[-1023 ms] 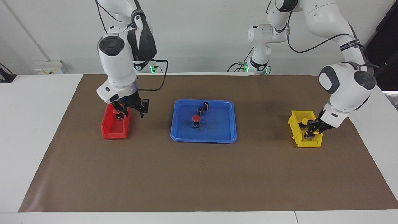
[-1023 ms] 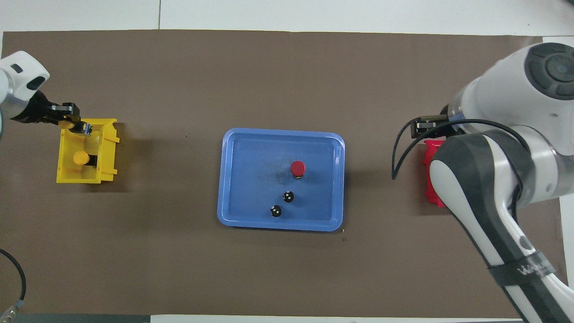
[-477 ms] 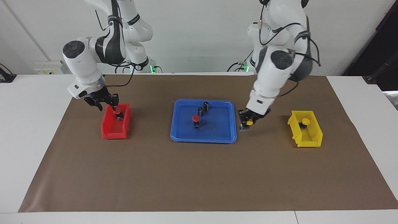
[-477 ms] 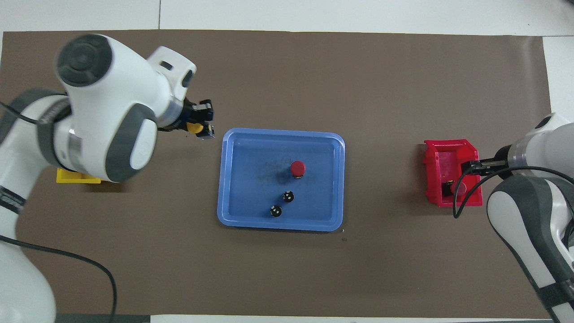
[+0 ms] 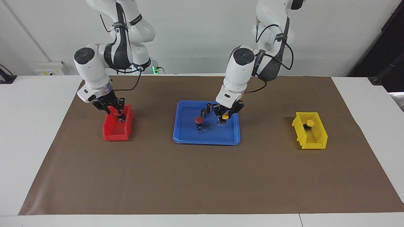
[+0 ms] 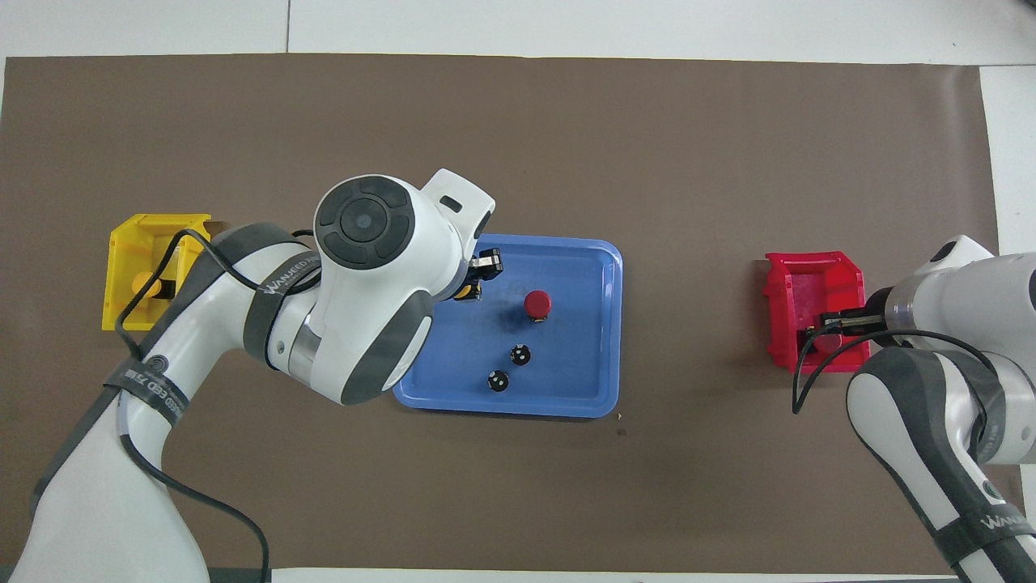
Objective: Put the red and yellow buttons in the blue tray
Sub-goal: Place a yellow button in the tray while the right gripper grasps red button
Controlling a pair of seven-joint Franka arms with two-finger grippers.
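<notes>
The blue tray point(image 5: 206, 141) lies mid-table; it also shows in the overhead view point(image 6: 506, 409). One red button point(image 5: 198, 120) stands in it. My left gripper point(image 5: 225, 114) is low over the tray's end toward the left arm, shut on a tilted yellow button point(image 5: 225, 117), whose cap peeks out below the wrist in the overhead view point(image 6: 463, 293). The second yellow button point(image 5: 310, 122) sits in the yellow bin point(image 5: 311, 143). My right gripper point(image 5: 111, 108) is open at the red bin point(image 5: 115, 134), with its fingers about the second red button point(image 5: 119, 113).
Two small dark cylinders point(image 5: 209, 106) point(image 5: 203, 112) stand in the tray nearer to the robots than the red button. The red bin is toward the right arm's end and the yellow bin toward the left arm's end of the brown mat point(image 5: 202, 176).
My left gripper carried a yellow button from the yellow bin to over the blue tray. My right gripper came down over the red button in the red bin.
</notes>
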